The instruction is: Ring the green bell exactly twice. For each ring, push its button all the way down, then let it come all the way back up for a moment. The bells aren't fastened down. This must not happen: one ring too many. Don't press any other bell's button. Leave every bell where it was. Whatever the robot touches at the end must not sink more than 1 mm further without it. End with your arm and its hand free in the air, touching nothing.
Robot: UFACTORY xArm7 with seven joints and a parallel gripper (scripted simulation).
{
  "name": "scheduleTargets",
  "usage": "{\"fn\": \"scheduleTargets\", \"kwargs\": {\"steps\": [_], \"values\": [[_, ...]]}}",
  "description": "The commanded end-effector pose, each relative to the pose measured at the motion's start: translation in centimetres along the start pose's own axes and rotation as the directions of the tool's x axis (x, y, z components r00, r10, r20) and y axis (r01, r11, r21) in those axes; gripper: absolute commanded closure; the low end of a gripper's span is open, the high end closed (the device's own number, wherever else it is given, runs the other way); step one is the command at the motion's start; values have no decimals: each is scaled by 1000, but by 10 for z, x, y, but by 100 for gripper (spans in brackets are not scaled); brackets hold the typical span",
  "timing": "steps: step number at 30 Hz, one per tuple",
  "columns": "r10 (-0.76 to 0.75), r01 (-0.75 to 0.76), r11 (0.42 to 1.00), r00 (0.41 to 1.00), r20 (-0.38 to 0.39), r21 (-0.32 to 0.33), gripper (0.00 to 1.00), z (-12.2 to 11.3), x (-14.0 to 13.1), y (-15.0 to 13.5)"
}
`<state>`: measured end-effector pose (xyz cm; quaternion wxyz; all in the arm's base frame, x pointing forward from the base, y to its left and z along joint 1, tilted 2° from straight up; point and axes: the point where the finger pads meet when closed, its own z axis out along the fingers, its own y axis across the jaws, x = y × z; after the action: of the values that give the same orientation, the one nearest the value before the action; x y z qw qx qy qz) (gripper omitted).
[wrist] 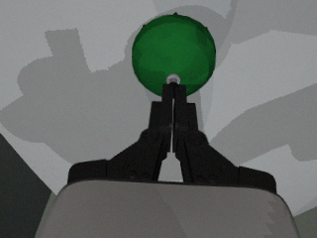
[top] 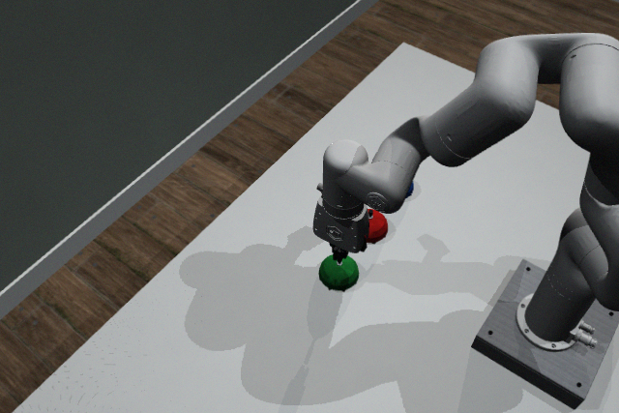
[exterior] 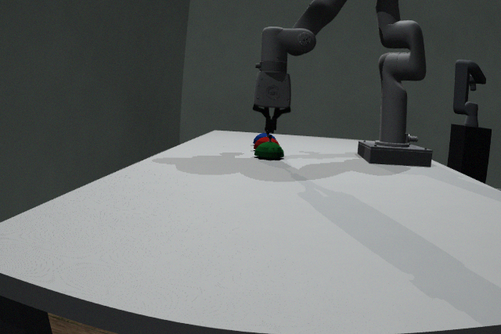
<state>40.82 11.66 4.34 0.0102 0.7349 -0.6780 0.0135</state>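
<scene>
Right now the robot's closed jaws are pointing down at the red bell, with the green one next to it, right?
Not quite: the closed jaws point down at the green bell, as the wrist view shows. The red bell is the one next to it.
</scene>
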Motion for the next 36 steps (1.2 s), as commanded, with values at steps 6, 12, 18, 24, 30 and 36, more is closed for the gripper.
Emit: {"fn": "scheduleTargets", "kwargs": {"steps": [6, 12, 18, 24, 30, 36], "values": [[0, 0, 1000, 1000, 1, 4, 100, -1, 0, -1], [0, 0, 1000, 1000, 1, 4, 100, -1, 0, -1], [0, 0, 1000, 1000, 1, 4, 100, 2, 0, -1], [0, 0, 1000, 1000, 1, 4, 100, 8, 0, -1], [0, 0, 1000, 1000, 1, 4, 100, 9, 0, -1], [0, 0, 1000, 1000, 1, 4, 100, 9, 0, -1]]}}
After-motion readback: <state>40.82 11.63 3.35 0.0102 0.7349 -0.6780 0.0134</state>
